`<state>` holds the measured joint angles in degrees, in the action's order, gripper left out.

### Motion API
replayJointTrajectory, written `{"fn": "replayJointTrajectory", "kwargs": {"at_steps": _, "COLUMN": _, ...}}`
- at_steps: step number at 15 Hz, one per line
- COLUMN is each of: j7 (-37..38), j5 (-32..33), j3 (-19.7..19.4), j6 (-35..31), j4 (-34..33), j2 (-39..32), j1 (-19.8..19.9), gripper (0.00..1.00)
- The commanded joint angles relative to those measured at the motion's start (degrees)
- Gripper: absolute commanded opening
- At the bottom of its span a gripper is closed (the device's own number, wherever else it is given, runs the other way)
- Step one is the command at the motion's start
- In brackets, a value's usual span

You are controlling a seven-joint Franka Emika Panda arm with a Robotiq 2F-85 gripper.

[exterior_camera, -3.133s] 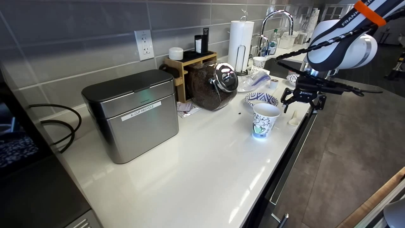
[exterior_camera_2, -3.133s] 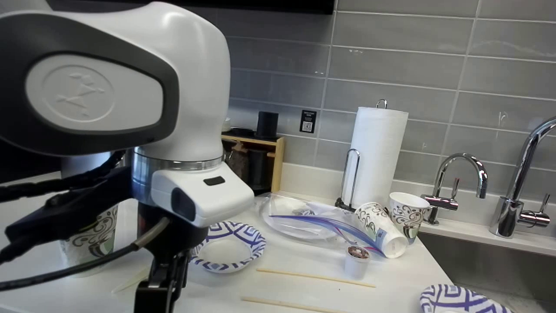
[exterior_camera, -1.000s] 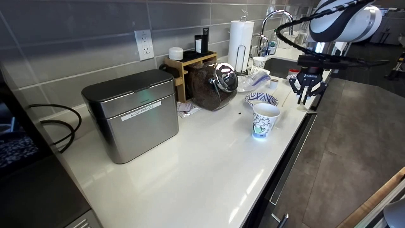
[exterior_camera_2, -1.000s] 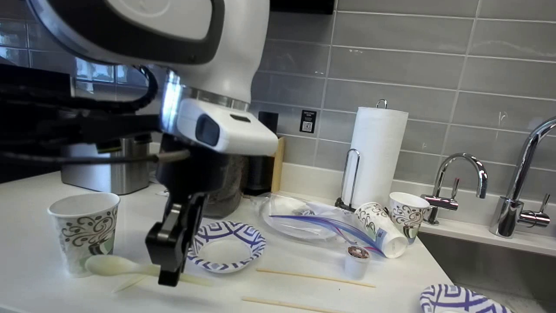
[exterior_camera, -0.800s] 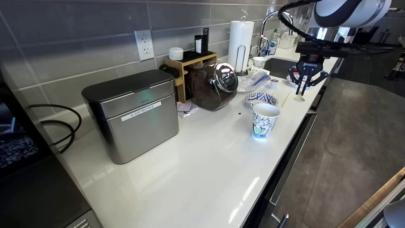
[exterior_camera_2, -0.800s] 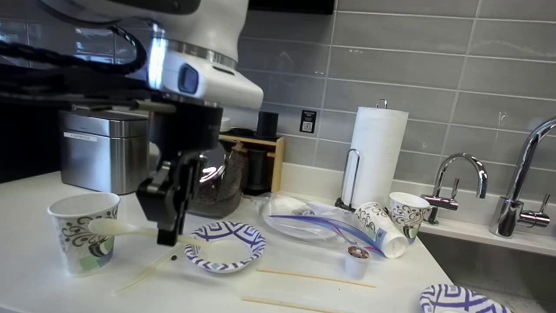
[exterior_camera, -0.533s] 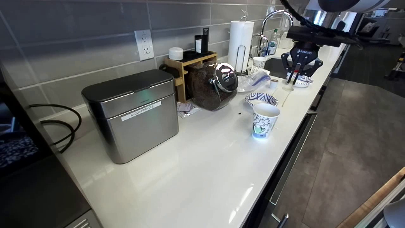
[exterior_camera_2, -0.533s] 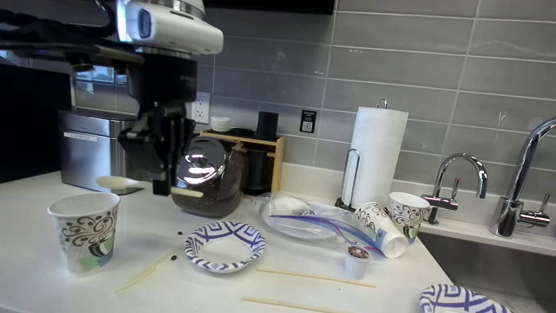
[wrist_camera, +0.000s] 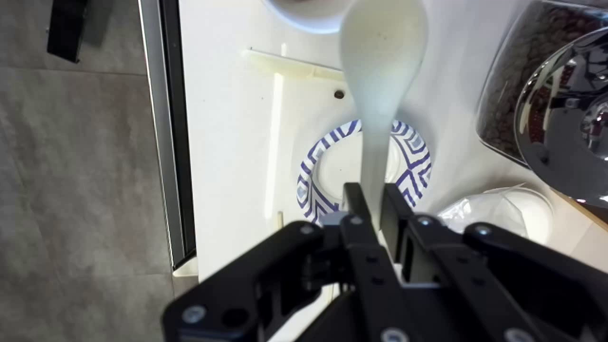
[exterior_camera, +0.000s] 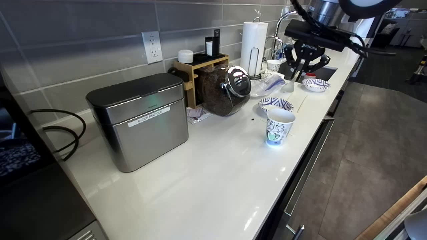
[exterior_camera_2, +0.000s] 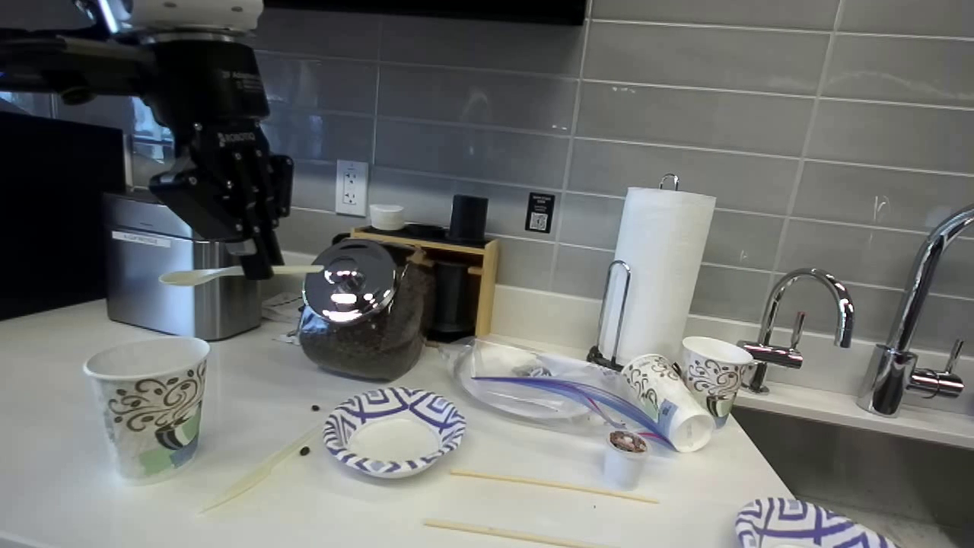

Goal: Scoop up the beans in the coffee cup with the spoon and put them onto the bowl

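Higher than the bowl [exterior_camera_2: 393, 440], our end effector [wrist_camera: 376, 204] clasps the spoon [wrist_camera: 378, 95]; near the bowl we see the upright cup [exterior_camera_2: 151, 411] and two loose beans [exterior_camera_2: 304, 451].

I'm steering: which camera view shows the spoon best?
The wrist view: the spoon is largest there, its scoop face-on and its handle running into the pincer. In an exterior view the spoon is smaller, nearly edge-on, mid-handle covered; in an exterior view the spoon is smallest, mostly its scoop showing.

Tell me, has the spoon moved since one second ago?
Yes, upward: in an exterior view, the spoon, first below the rim of the coffee cup, now shows above it.
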<state>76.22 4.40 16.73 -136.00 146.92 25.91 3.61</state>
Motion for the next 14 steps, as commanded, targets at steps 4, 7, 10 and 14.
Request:
{"fn": "replayJointTrajectory", "kwargs": {"at_steps": 4, "j7": 2.7, "j5": 8.6, "j3": 2.1, "j6": 0.7, "j4": 1.6, "j2": 1.6, "j1": -0.9, "gripper": 0.13}}
{"fn": "replayJointTrajectory", "kwargs": {"at_steps": 7, "j7": 2.7, "j5": 9.6, "j3": 2.5, "j6": 0.8, "j4": 2.0, "j2": 2.2, "j1": -0.9, "gripper": 0.13}}
{"fn": "replayJointTrajectory", "kwargs": {"at_steps": 10, "j7": 3.2, "j5": 13.5, "j3": 5.0, "j6": 1.4, "j4": 1.9, "j2": 2.8, "j1": -0.5, "gripper": 0.03}}
{"fn": "replayJointTrajectory", "kwargs": {"at_steps": 14, "j7": 5.1, "j5": 20.8, "j3": 9.1, "j6": 1.6, "j4": 1.8, "j2": 3.5, "j1": -1.0, "gripper": 0.03}}
